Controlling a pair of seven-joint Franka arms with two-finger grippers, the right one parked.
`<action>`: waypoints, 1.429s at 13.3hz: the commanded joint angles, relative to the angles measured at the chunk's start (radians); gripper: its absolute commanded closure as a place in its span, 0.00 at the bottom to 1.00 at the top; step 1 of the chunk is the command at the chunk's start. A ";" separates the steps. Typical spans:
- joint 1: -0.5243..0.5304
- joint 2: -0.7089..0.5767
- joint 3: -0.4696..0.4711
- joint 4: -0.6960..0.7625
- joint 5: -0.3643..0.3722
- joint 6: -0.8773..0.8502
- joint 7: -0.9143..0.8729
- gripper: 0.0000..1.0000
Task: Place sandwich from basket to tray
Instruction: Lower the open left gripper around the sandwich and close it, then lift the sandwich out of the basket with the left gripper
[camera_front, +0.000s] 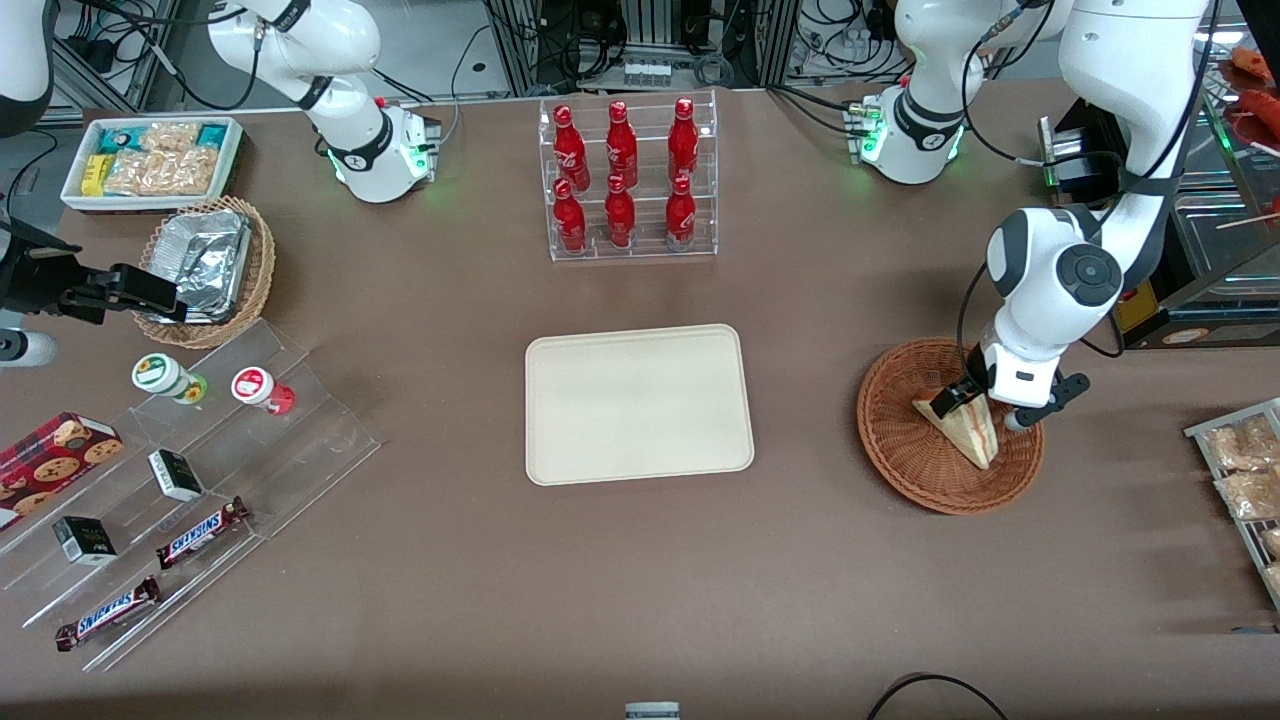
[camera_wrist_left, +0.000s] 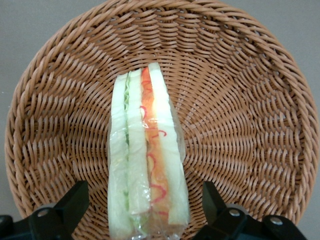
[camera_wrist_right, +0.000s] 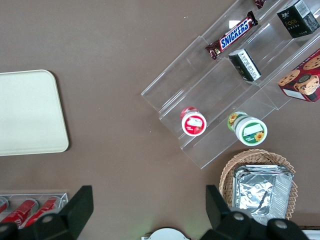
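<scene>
In the front view the gripper (camera_front: 985, 402) hangs low over the basket (camera_front: 900, 440) at the right of the frame, and the arm's bulky wrist covers much of the bowl's upper rim. The sandwich (camera_front: 968, 428) lies inside the basket, its pale wedge pointing toward the lower edge of the frame. From this angle it is hard to tell how the jaws stand.

The left wrist view settles that: the jaws are spread wide, one dark fingertip (camera_wrist_left: 75, 202) on each side of the sandwich (camera_wrist_left: 146, 160), both clear of it and touching nothing. This view also shows the clear wrap and the green and red-orange filling layers on the cut edge, with the woven basket (camera_wrist_left: 240, 110) all around.

The tray (camera_front: 638, 402) sits bare in the middle of the front view on the brown worktop (camera_front: 640, 590), well apart from the basket. The right wrist view catches only two rounded corners of the tray (camera_wrist_right: 30, 112).
</scene>
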 joint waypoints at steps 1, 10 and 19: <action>0.008 0.000 -0.007 -0.010 -0.003 0.022 -0.016 0.25; -0.009 -0.099 -0.016 0.013 -0.003 -0.020 -0.013 0.90; -0.133 -0.127 -0.250 0.364 -0.003 -0.548 -0.160 0.90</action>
